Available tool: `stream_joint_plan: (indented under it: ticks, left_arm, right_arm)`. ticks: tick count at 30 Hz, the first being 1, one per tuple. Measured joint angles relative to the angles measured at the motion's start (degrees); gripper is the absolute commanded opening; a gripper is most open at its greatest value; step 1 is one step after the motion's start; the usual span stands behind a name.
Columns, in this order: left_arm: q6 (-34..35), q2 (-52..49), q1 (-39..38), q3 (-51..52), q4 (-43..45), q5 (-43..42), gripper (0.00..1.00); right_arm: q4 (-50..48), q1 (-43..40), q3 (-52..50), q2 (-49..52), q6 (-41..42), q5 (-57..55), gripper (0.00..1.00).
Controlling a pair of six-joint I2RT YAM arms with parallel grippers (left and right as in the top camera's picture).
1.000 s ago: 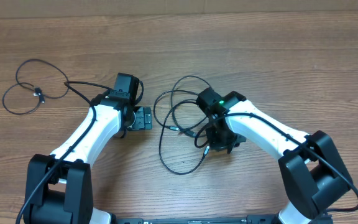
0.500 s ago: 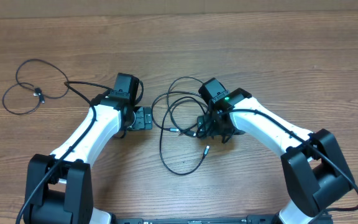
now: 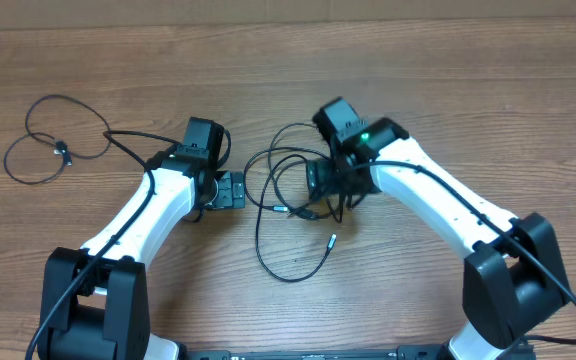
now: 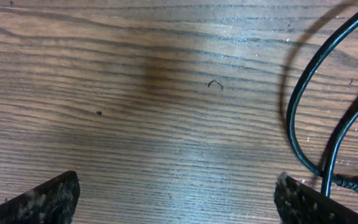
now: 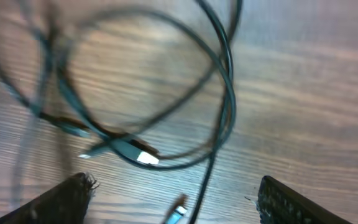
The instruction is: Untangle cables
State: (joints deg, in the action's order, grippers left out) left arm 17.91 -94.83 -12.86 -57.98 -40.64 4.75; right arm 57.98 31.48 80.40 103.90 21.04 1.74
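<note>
Since the right gripper [image 5: 179, 208] hovers wide open and empty just above the tangled cables [image 5: 230, 93] near the middle of the table [image 3: 468, 90], closing there risks pinching two crossing strands at once — tightening the knot. The left gripper [image 4: 179, 205], equally wide and empty, sits beside them; another cable [image 3: 61, 149] lies far left.

Mid-table you have a cluster of thin black cables [image 3: 290, 278]: several loose loops crossing one another, lying flat on the wood. A small silver plug end [image 3: 333, 239] lies free at the lower right of the longest loop. Well apart at far left, a separate cable [image 3: 62, 150] lies in two open loops.
</note>
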Motion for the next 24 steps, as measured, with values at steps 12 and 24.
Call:
stream_joint_plan:
  ticks: [12, 24]
  left_arm:
    - [0.0, 0.0, 0.0, 0.0, 0.4, 0.0, 1.00]
    - [0.0, 0.0, 0.0, 0.0, 0.4, -0.3, 0.99]
  right_arm:
    - [-4.2, 0.6, 1.4, 0.0, -0.2, 5.6, 0.59]
    - [-11.1, 1.8, -4.2, 0.0, 0.0, 6.9, 0.04]
